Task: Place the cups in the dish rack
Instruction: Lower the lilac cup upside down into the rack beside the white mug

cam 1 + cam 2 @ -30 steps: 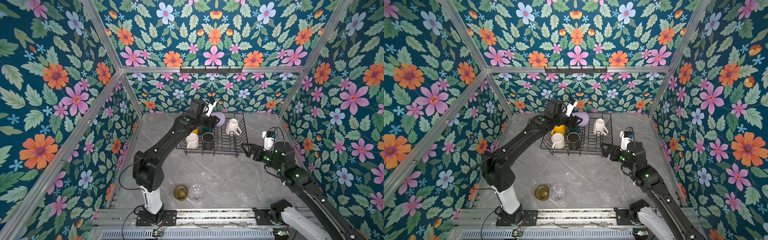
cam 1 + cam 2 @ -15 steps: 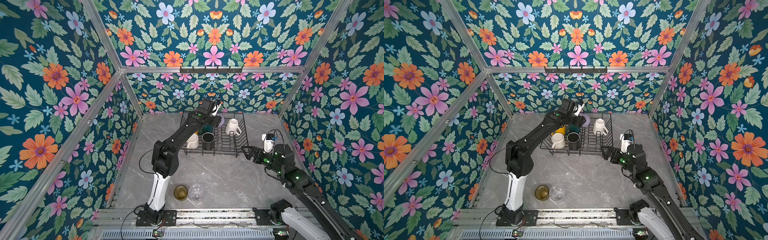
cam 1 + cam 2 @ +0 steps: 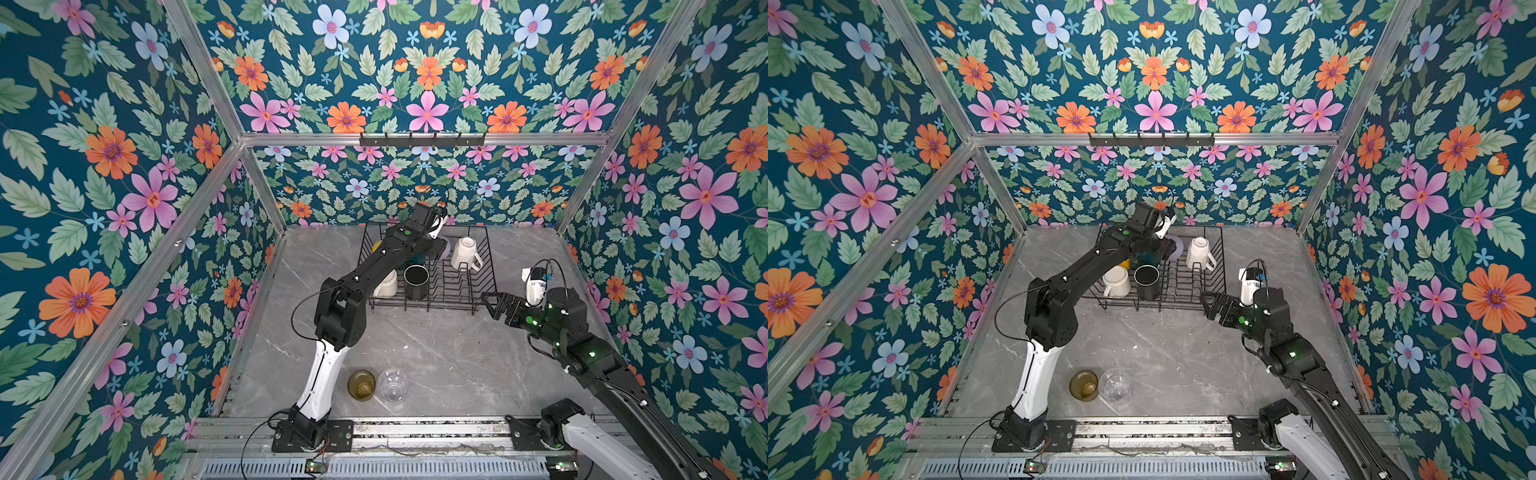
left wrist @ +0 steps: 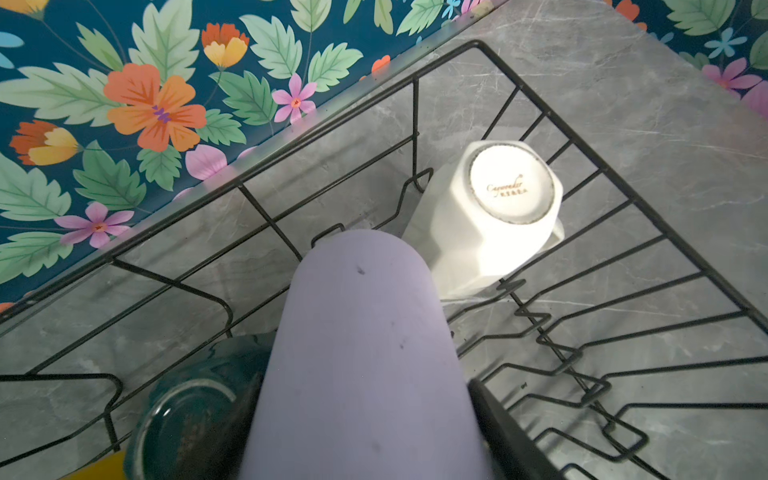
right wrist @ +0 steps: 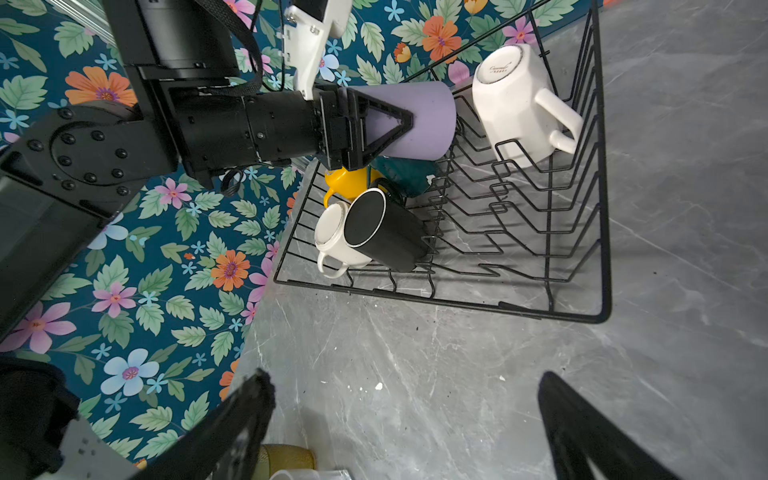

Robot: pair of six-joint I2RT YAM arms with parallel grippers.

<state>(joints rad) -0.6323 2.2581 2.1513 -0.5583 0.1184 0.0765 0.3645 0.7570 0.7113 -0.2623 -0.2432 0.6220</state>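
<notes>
Lilac tumbler tight between left jaws over dish rack; right jaws wide apart, empty.

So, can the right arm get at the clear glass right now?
Probably yes. The right gripper is open and empty, bare table lies between it and the clear glass; the amber glass stands on its far side.
</notes>
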